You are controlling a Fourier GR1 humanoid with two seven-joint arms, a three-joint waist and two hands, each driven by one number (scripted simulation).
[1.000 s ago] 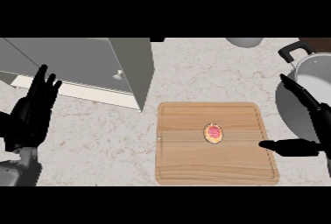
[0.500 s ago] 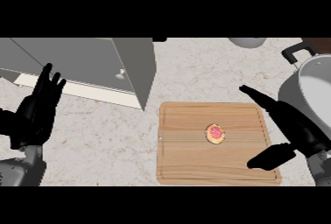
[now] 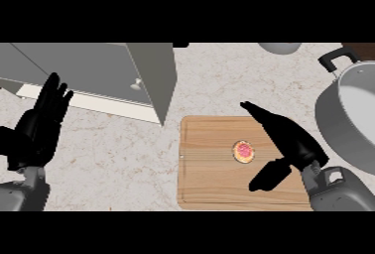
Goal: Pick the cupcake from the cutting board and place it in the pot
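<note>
Right robot hand (image 3: 291,141), fingers spread, hovers beside the cupcake (image 3: 244,151) on the cutting board (image 3: 212,183); left robot hand (image 3: 38,130) rests open.

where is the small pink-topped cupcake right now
In the head view the small pink-topped cupcake sits right of centre on the rectangular wooden cutting board, between the thumb and fingers of the open black right hand, left of the large grey metal pot.
</note>
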